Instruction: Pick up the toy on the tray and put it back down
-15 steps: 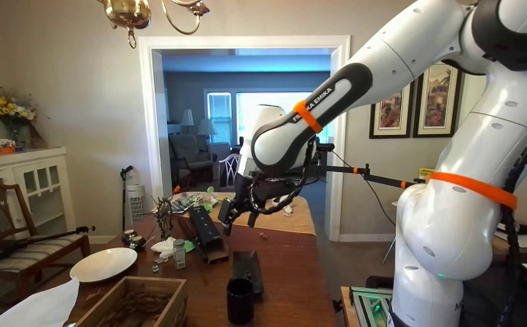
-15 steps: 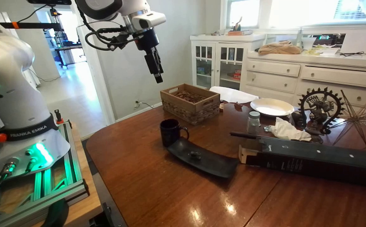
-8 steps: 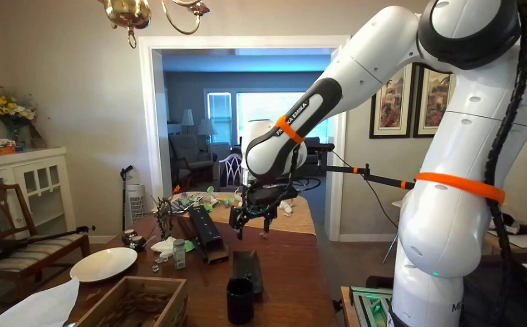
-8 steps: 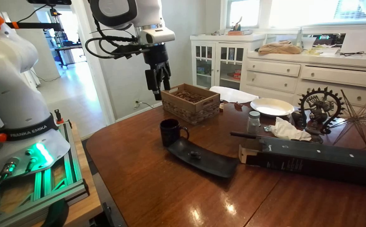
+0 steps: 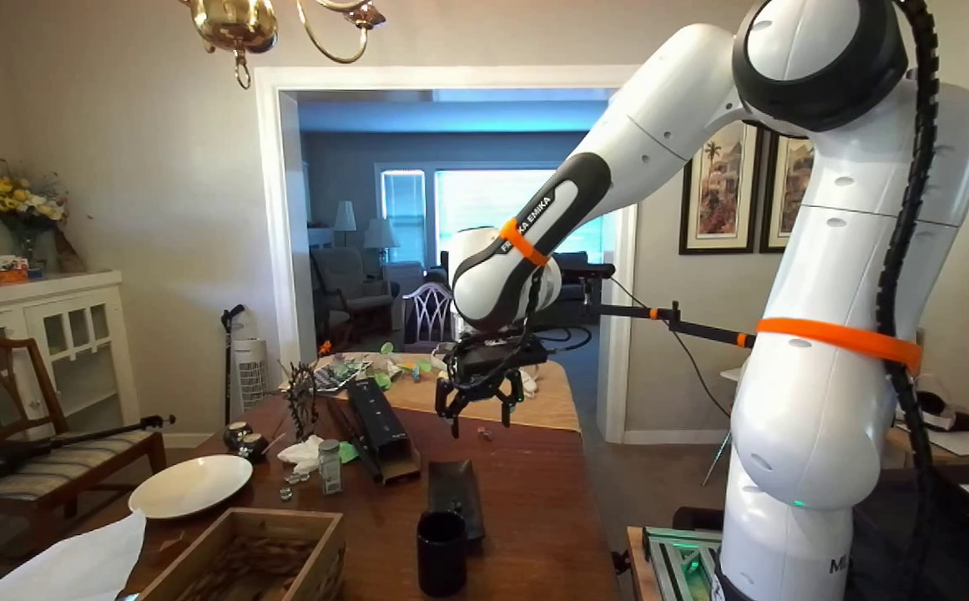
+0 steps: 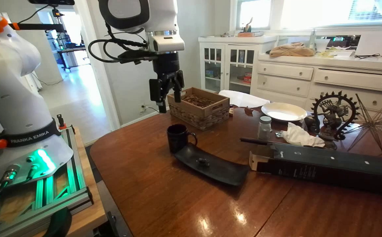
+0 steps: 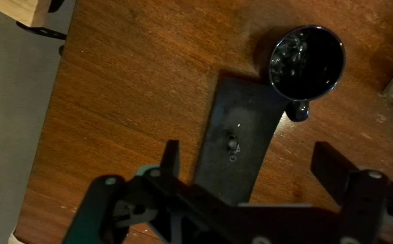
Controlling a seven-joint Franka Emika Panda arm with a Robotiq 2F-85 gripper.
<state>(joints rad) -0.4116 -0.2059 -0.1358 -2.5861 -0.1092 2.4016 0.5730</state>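
Observation:
A small dark grey toy (image 6: pixel 203 161) lies near the middle of a long black curved tray (image 6: pixel 225 171) on the wooden table. In the wrist view the toy (image 7: pixel 233 149) shows small and dark on the tray (image 7: pixel 242 108); its exact shape is hard to make out. The tray also shows in an exterior view (image 5: pixel 453 480), partly behind the mug. My gripper (image 7: pixel 247 144) is open and empty, high above the table and pointing down. In the wrist view the toy appears between its spread fingers, nearer the left one. The gripper shows in both exterior views (image 5: pixel 481 421) (image 6: pixel 170 105).
A black mug (image 6: pixel 177 138) stands against the tray's end. A wooden basket (image 6: pixel 199 108) is behind it. A long black box (image 6: pixel 325 164) lies by the tray's other end. A glass jar (image 6: pixel 264 128), white plate (image 6: pixel 284 112) and dark statue (image 6: pixel 335 115) stand further back.
My gripper has moved down and turned from a tilt to pointing straight down, its fingers now showing wide apart. The toy, tray and mug have not moved.

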